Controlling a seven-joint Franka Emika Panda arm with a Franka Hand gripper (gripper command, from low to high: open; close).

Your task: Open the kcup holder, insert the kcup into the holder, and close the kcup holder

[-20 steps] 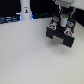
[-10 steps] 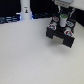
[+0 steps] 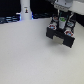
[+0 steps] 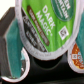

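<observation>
The small white kcup with its bright green foil top (image 4: pixel 44 26) is light and easy to dent.
The end effector (image 3: pixel 62 21) grips its sides above the black boxy kcup holder (image 3: pixel 61 36); gentle squeeze seems best.

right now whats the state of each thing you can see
kcup holder: no open drawer in view, pods in its top slots
kcup: green top, tilted over the top slots, not seated yet
orange-topped pod: seated in a top slot
gripper: over the holder, fingers closed on the kcup's sides

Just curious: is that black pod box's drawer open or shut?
No open drawer in view: the kcup holder has slots on top, pods showing, and the kcup hangs above its slots.
</observation>
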